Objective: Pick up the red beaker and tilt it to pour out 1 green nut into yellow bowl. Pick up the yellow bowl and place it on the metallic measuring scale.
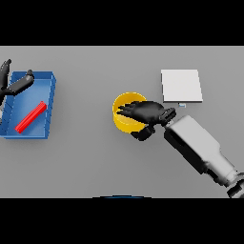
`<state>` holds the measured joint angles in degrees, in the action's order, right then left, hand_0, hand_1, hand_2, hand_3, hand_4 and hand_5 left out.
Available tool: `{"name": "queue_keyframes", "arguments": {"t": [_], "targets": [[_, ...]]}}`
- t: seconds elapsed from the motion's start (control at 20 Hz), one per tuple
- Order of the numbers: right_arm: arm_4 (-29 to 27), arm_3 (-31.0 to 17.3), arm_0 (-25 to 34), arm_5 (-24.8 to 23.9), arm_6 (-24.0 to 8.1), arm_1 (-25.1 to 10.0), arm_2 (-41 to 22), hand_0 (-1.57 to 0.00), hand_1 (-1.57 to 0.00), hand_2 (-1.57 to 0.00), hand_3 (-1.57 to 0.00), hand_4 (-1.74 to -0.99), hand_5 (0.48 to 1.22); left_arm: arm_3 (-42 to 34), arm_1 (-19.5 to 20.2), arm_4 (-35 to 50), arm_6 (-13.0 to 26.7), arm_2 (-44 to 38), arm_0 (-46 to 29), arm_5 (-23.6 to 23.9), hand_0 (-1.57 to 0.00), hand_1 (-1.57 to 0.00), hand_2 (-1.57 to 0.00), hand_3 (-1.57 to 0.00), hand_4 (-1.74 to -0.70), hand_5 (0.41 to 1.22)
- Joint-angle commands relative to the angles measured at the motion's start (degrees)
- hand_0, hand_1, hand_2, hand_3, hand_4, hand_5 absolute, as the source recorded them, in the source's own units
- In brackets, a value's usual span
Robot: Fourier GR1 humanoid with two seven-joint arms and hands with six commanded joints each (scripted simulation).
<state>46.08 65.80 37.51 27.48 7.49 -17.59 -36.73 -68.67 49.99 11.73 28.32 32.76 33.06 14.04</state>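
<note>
The right hand (145, 113) is seen over the right part of the yellow bowl (125, 114), with the fingers laid across the bowl's opening and the thumb curled down against the near outer wall. The bowl's rim is not yet pinched between fingers and thumb. Whether the bowl is lifted off the grey table (95, 157) cannot be told from this view. The right forearm (198, 145) is extended from the lower right corner towards the bowl. Contents of the bowl are hidden by the hand; no nut can be made out.

The metallic measuring scale (181, 86), a pale square plate, is found just beyond and to the right of the hand, near the bowl but apart from it.

The red beaker (31, 116) is observed lying on its side, diagonally, inside a blue tray (51, 102) at the left of the table, well apart from the bowl.

The left hand (14, 83) is recorded at the far left edge, over the tray's far corner, fingers spread and straight, nothing held.
</note>
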Motion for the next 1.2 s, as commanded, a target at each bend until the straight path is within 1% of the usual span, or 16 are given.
{"name": "queue_keyframes", "arguments": {"t": [0.0,0.05,0.1,0.15,0.2,0.25,0.3,0.35,0.4,0.45,0.55,0.75,0.8,0.9,1.05,1.15], "targets": [[0.18,0.49,0.17,0.57,-1.03,0.46,-0.41,-0.02,-0.04,-0.07,-0.09,-1.339,0.784,-0.59,0.61,-0.03,0.15,-0.20,0.14,0.05,0.00,0.00,0.00,0.00,-0.79,0.725],[0.66,0.31,0.39,0.76,-0.45,-0.02,-0.95,-0.09,-0.11,-0.13,-0.16,-1.362,0.820,-0.81,0.58,0.08,0.50,-0.08,-0.21,0.14,0.00,0.00,0.00,0.00,-0.79,0.723],[1.10,0.23,-0.03,0.21,0.63,-0.50,-1.47,-0.26,-0.24,-0.23,-0.25,-1.387,0.900,-0.95,0.77,0.32,0.26,-0.32,-0.37,0.05,0.00,0.00,0.00,0.00,-0.79,0.722],[1.40,-0.47,0.08,-0.28,1.17,-0.25,-1.73,-0.51,-0.44,-0.39,-0.36,-1.425,0.964,-1.36,0.62,0.49,0.00,-0.30,-0.68,0.23,0.00,0.00,0.00,0.00,-0.79,0.723],[1.00,-0.57,0.45,0.43,0.92,-0.08,-1.50,-0.72,-0.66,-0.62,-0.47,-1.488,1.016,-1.38,0.59,0.54,0.37,-0.33,-0.54,0.23,0.00,0.00,0.00,0.00,-0.80,0.725],[0.71,-1.03,0.91,1.51,1.57,-0.39,-1.48,-0.89,-0.85,-0.81,-0.59,-1.534,1.057,-1.43,0.42,0.32,0.68,-0.17,-0.68,0.70,0.00,0.00,0.00,0.00,-0.80,0.726],[0.31,-0.91,1.01,2.73,0.90,-0.23,-1.58,-1.03,-0.99,-0.97,-0.69,-1.571,1.090,-1.44,0.57,0.43,0.82,-0.32,-0.89,0.83,0.00,0.00,0.00,0.00,-0.80,0.727],[-0.08,-0.67,1.12,3.67,1.16,-0.73,-1.65,-1.14,-1.11,-1.09,-0.87,-1.604,1.116,-1.97,1.02,0.51,0.57,-0.36,-1.31,0.78,0.00,0.00,0.00,0.00,-0.80,0.728],[-0.60,0.27,0.78,4.40,1.51,-1.32,-1.61,-1.22,-1.20,-1.18,-0.93,-1.628,1.137,-1.53,1.25,0.57,-0.45,-0.61,-1.78,0.75,0.00,0.00,0.00,0.00,-0.80,0.727],[-1.08,0.46,0.50,4.53,1.70,-1.63,-1.41,-1.29,-1.27,-1.26,-1.02,-1.649,1.154,-1.46,0.88,0.17,0.47,-0.29,-0.80,0.67,0.00,0.00,0.00,0.00,-0.80,0.727],[-1.23,0.87,0.67,4.81,0.56,-1.31,-1.63,-1.39,-1.38,-1.31,-1.14,-1.682,1.178,-1.32,0.77,0.30,0.03,-0.47,-0.86,0.88,0.00,0.00,0.00,0.00,-0.80,0.725],[-1.91,1.38,1.03,4.61,1.51,-2.49,-1.13,-1.50,-1.49,-1.45,-1.18,-1.717,1.203,-2.74,1.42,0.49,0.89,-0.39,-0.86,0.72,0.00,0.00,0.00,0.00,-0.81,0.725],[-2.22,2.30,1.23,5.12,0.17,-2.65,-0.71,-1.51,-1.51,-1.45,-1.19,-1.722,1.207,-2.74,1.57,0.36,1.63,-0.34,-0.34,0.57,0.00,0.00,0.00,0.00,-0.80,0.725],[-3.66,4.99,0.38,6.24,0.00,-3.73,0.26,-1.53,-1.53,-1.49,-1.19,-1.729,1.212,-2.68,1.59,0.66,1.46,-0.45,-0.78,0.46,0.00,0.00,0.00,0.00,-0.80,0.724],[-4.68,10.01,1.31,8.73,-2.08,-5.91,1.51,-1.55,-1.55,-1.51,-1.38,-1.731,1.216,-2.91,1.78,0.43,1.29,-0.28,-1.25,0.65,0.00,0.00,0.00,0.00,-0.80,0.721],[-5.71,12.41,2.18,10.15,-3.90,-7.25,3.18,-1.56,-1.56,-1.53,-1.35,-1.728,1.218,-2.90,1.74,0.43,1.10,-0.40,-0.63,0.50,0.00,0.00,0.00,0.00,-0.80,0.719]]}}
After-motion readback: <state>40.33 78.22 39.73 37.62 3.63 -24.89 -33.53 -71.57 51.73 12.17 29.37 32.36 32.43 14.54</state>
